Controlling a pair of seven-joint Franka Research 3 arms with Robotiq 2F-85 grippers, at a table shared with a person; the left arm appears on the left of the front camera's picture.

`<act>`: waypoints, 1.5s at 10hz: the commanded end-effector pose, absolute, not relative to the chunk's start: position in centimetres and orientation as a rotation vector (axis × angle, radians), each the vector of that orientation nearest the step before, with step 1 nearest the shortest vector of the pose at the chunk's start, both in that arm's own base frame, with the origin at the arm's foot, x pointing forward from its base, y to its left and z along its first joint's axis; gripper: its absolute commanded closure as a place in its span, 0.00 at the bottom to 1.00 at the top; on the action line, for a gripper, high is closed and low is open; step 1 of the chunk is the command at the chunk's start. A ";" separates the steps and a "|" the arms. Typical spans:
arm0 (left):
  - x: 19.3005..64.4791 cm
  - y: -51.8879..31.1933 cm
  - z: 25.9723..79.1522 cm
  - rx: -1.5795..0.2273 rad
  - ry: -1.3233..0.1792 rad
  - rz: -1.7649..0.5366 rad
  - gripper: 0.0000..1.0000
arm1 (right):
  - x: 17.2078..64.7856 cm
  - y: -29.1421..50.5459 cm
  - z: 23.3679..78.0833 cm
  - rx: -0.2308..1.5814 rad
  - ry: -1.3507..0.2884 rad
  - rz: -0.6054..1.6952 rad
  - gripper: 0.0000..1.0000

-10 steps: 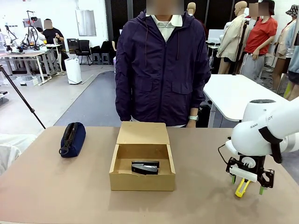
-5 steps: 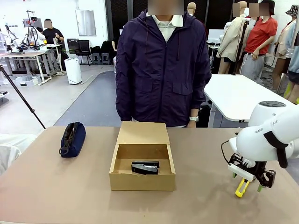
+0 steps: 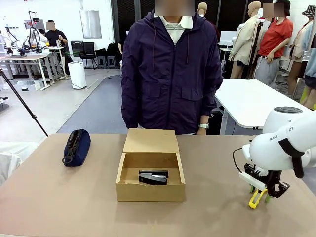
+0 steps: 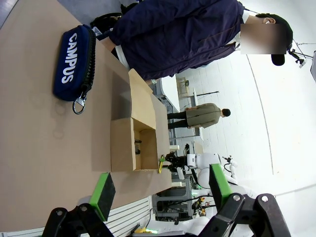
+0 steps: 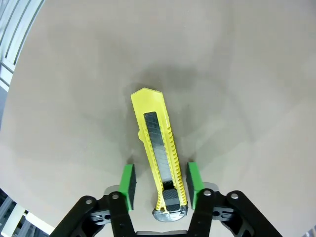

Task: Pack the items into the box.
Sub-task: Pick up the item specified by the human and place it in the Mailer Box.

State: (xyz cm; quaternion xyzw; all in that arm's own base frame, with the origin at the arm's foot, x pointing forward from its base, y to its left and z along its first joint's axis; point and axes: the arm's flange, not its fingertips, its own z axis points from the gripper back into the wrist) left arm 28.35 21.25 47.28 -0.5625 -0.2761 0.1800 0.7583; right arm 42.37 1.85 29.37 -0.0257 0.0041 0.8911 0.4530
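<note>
I see the right fingers (image 5: 128, 185) spread astride the slim yellow plastic utility knife (image 5: 154, 143), flat on the tan table (image 5: 237, 74). Likely light, rigid, slick: pinch its ribbed sides. The left fingers (image 4: 102, 190) stand spread, empty.

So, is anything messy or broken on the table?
Nothing is spilled or broken. The yellow utility knife lies outside the box, between the fingers of the right gripper; the black stapler is already inside.

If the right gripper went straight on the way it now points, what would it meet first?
The table, probably: the right gripper points down at it, green pads straddling the yellow utility knife lying there. The gap to the surface is unclear.
</note>
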 end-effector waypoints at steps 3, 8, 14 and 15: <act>28.4 21.2 47.4 -1.239 -0.620 0.380 0.00 | 40.6 1.9 28.9 -0.032 -0.025 2.183 1.00; 28.4 21.2 47.4 -1.239 -0.620 0.380 0.00 | 40.8 2.2 30.3 0.045 -0.009 2.158 1.00; 28.4 21.2 47.4 -1.239 -0.620 0.380 0.00 | 39.6 2.1 42.4 0.122 -0.029 1.839 1.00; 28.4 21.2 47.4 -1.239 -0.620 0.380 0.00 | 39.7 1.4 42.3 0.155 -0.072 1.757 1.00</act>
